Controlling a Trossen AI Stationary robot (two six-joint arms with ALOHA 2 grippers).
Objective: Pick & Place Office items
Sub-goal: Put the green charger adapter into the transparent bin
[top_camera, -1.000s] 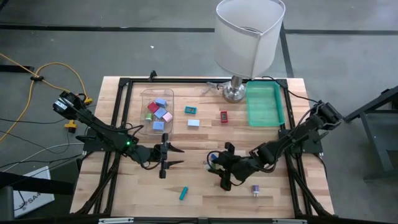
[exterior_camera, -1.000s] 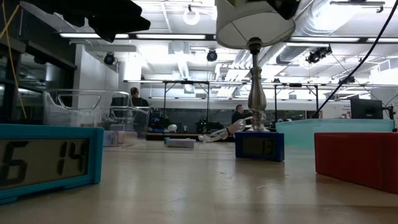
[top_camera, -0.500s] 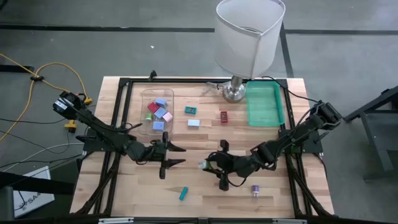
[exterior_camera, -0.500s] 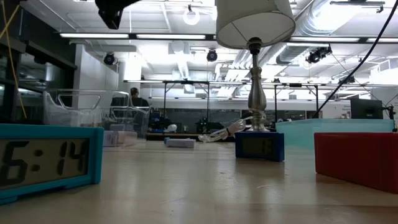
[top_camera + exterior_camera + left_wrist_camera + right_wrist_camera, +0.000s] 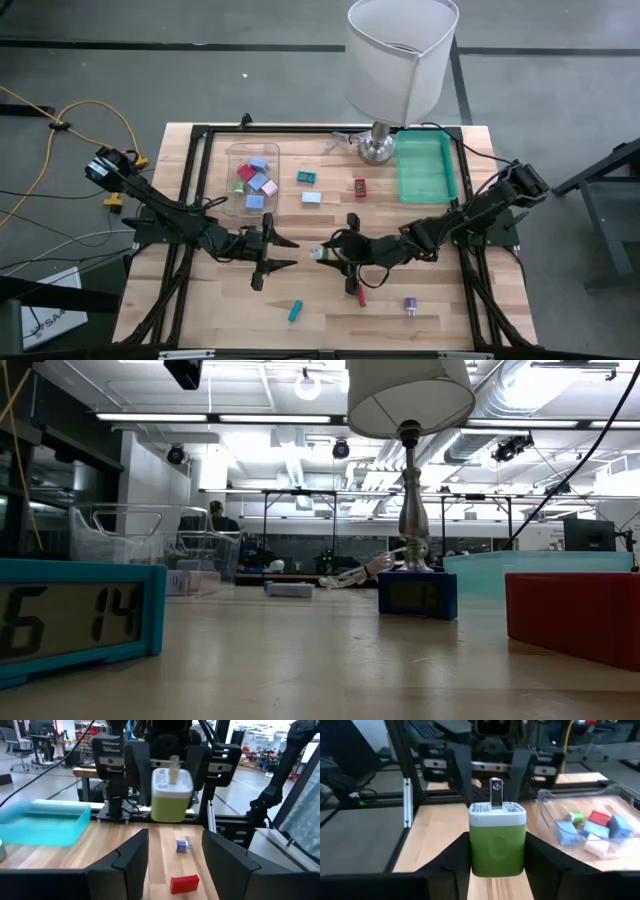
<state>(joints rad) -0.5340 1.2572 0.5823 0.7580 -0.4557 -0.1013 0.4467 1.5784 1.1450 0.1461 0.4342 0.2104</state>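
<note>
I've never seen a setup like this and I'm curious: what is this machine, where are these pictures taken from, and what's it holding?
It is a robot with two dark arms at a wooden table, each ending in a two-finger claw. One camera looks straight down, one sits at tabletop height, and one rides on each wrist. The right claw grips a green and white plug-in charger block, holding it out towards the open left claw. On the table lie a clear plastic bin holding small coloured blocks, a teal plastic tray, a white-shaded lamp, and small loose pieces such as a red block.
</note>
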